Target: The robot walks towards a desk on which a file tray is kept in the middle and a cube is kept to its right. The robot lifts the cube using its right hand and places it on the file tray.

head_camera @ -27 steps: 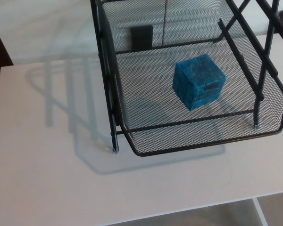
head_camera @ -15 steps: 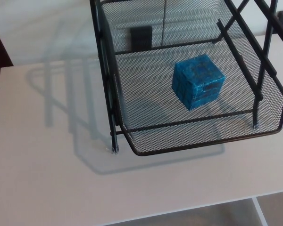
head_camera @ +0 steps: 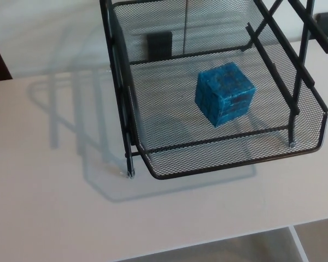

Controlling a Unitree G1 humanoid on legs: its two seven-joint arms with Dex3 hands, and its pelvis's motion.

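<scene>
Pale and matte, the bench [head_camera: 54, 218] fills most of the head view, its near edge running across the bottom of the picture. One black wire-mesh file tray [head_camera: 229, 164] stands on it, right of centre, with its curved front rim facing the camera. One blue cube [head_camera: 225, 94] sits inside the tray on the mesh floor, near the middle, turned so that a corner points forward. It touches none of the tray's walls.

Two thin black posts rise at the tray's front, one on the left [head_camera: 128, 136] and one on the right [head_camera: 293, 117]. At least three slanted bars cross the right side. One dark rectangular block [head_camera: 159, 43] shows through the rear mesh; what it is cannot be made out. The tray's grey shadow [head_camera: 71, 114] falls to the left across the bench.

The top of the frame cuts off the tray's upper part and back, and a slanted bar ends just short of the right edge. Neither the left hand nor the right hand shows, so the state of their fingers cannot be told.
</scene>
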